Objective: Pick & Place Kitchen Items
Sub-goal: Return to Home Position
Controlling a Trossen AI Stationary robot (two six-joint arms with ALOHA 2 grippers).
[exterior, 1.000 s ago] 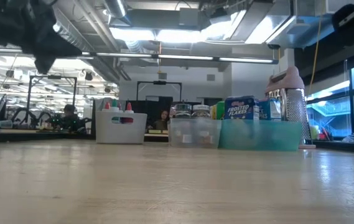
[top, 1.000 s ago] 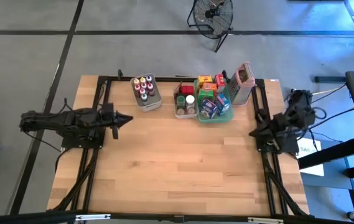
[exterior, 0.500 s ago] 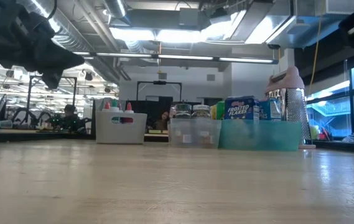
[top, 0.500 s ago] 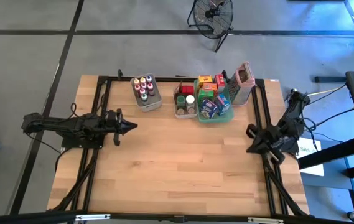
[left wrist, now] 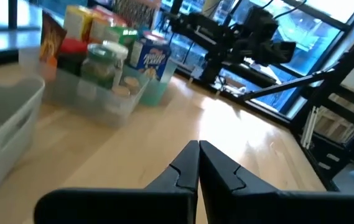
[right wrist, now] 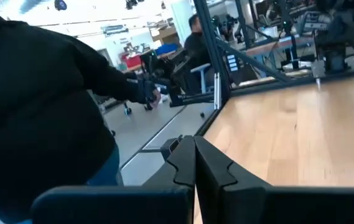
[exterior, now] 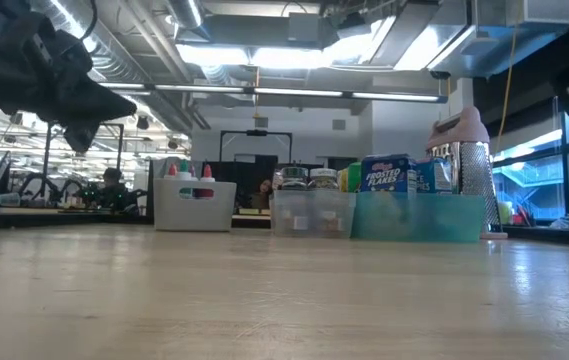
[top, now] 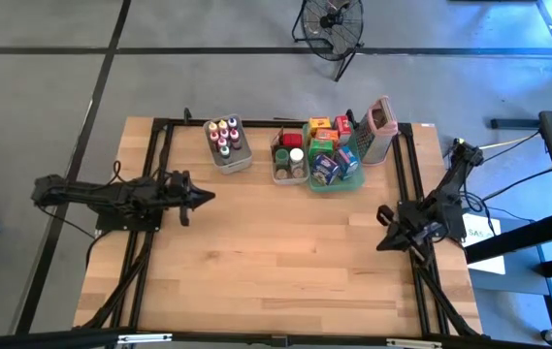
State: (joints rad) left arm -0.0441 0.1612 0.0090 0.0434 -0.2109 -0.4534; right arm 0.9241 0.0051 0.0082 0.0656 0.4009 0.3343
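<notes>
Ahead of the left claw (left wrist: 199, 146), the bottles (top: 225, 136) and boxes (top: 329, 163) sat packed in their bins (exterior: 194, 212). Both claws were pinched shut and empty. The right claw (right wrist: 194, 142) had swung inward from the table edge, so sorting looked finished.

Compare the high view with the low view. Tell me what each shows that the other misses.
Only the high view: the fan on the floor beyond the table. Only the low view: ceiling lights and a person seated far behind. Both: the left gripper over the table's left side, the white bin, teal tray, cereal box and grater.
</notes>
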